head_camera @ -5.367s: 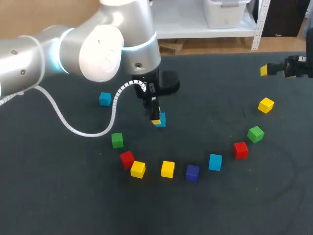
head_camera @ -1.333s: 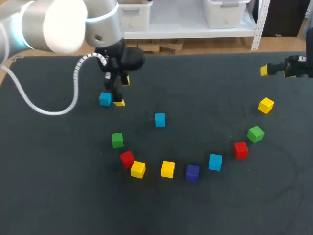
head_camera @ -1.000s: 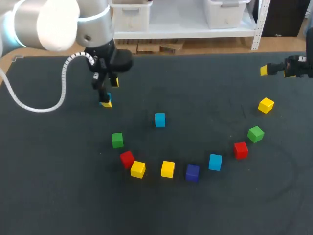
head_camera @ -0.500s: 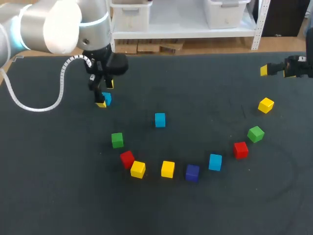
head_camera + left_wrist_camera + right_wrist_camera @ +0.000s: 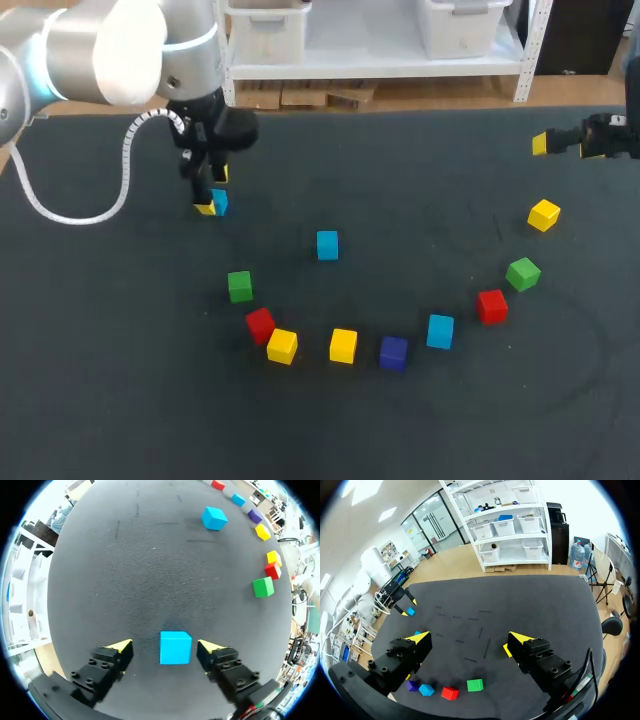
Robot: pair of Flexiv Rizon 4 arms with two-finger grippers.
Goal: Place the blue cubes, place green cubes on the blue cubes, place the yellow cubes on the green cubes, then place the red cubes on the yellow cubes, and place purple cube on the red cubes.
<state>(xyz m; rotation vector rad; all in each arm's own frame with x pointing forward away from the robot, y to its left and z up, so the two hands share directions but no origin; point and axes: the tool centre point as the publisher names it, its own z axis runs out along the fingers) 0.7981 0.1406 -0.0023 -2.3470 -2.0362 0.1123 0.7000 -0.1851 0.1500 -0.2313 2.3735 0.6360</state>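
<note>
My left gripper [image 5: 212, 193] is down at the table's far left, straddling a blue cube [image 5: 220, 203]. In the left wrist view this blue cube [image 5: 175, 647] lies between the yellow fingertips [image 5: 120, 645] with a gap on each side, so the gripper [image 5: 165, 647] is open. A second blue cube [image 5: 327, 244] sits alone mid-table. Nearer the front, a green cube [image 5: 239, 286], red cube [image 5: 260, 324], two yellow cubes [image 5: 282, 346] [image 5: 343, 345], a purple cube [image 5: 393, 352] and a third blue cube [image 5: 440, 331] form an arc. My right gripper [image 5: 465, 642] is open and empty.
The arc continues up the right with a red cube [image 5: 491, 306], a green cube [image 5: 522, 273] and a yellow cube [image 5: 544, 214]. My right arm [image 5: 600, 138] hangs over the far right edge, above that yellow cube. All cubes lie singly on the dark mat [image 5: 420, 180].
My left gripper swung left from beside the mid-table blue cube to the far-left one, so its fingers straddle it. The right arm and the other cubes have not moved.
</note>
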